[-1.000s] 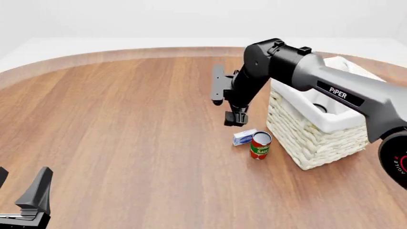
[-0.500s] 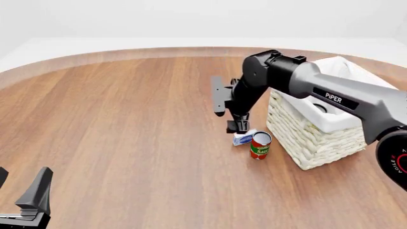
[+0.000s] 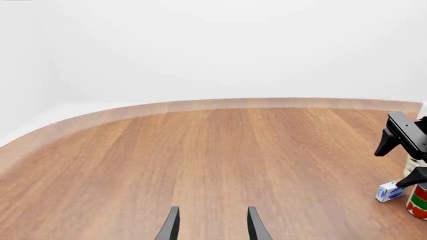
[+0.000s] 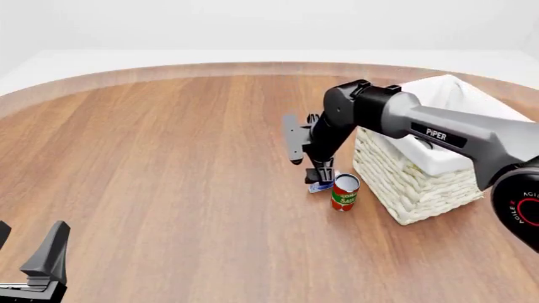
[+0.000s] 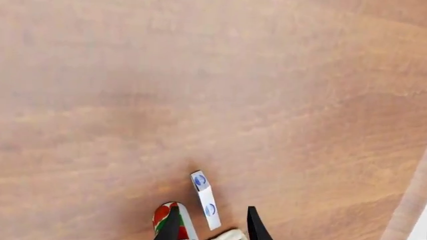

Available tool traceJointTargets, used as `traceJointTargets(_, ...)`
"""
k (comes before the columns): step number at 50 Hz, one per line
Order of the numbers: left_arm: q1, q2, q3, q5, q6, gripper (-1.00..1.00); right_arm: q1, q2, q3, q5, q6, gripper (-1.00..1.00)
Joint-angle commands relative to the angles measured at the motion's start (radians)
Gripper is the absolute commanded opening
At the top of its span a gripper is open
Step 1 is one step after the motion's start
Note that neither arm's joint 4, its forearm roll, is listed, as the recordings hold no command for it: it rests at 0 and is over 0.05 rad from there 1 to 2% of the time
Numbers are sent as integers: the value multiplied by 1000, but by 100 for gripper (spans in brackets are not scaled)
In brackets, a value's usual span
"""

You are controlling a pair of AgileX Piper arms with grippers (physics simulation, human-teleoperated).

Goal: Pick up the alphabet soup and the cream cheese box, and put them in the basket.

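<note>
The cream cheese box (image 4: 319, 187), small, white and light blue, lies on the wooden table just left of a red-and-green can. My right gripper (image 4: 320, 175) points down right over it, open. In the right wrist view the box (image 5: 205, 200) sits between the two fingertips (image 5: 252, 225), and I cannot tell whether they touch it. The basket (image 4: 421, 183), cream wicker with a white liner, stands to the right of the box. The alphabet soup is hidden or out of view. My left gripper (image 4: 25, 249) rests open and empty at the near left; its fingers (image 3: 172, 226) face bare wood.
A red-and-green labelled can (image 4: 344, 192) stands upright between the box and the basket, very close to my right fingers; it also shows as the can (image 5: 168, 219) beside one fingertip. The table's curved far edge (image 4: 211, 66) runs across the back.
My right gripper has come down and slightly right from above the box until its open fingers straddle it. The left arm, the can and the basket have not moved.
</note>
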Motion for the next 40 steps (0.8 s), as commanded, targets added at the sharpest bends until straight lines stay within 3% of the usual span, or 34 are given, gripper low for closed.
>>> traceJointTargets(1,1,1,0,0,-16,100,-4,21,14,-28,-14,100)
traceJointTargets(4,-1,0,0,0,9,100,-4,24,21,-33,-17,100)
traceJointTargets(15,0,0,0,0,-6,100,5,54,-13,-34,-10,100)
traceJointTargets(40,0,1,0,0,-7,100,-15,83,27,-82,-62,100)
